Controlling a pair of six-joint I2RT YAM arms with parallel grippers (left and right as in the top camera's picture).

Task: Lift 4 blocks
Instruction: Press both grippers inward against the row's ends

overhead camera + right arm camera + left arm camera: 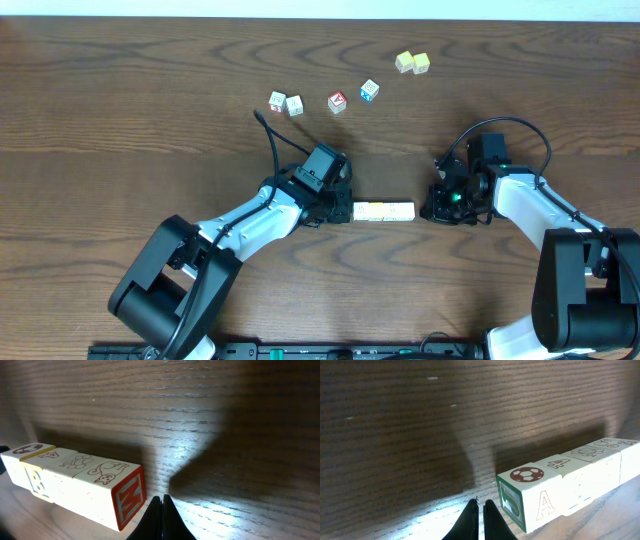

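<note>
The four blocks lie end to end in one short row on the table, pale on top with one yellowish. My left gripper is shut and empty at the row's left end. My right gripper is shut and empty at its right end. In the left wrist view the blocks show a green end face and a football top, just right of the shut gripper. In the right wrist view the blocks end in a red M face, just left of the shut gripper.
Farther back on the wooden table lie loose cubes: two pale ones, a red-faced one, a blue-faced one and a yellow-green pair. Both arms reach in from the near edge.
</note>
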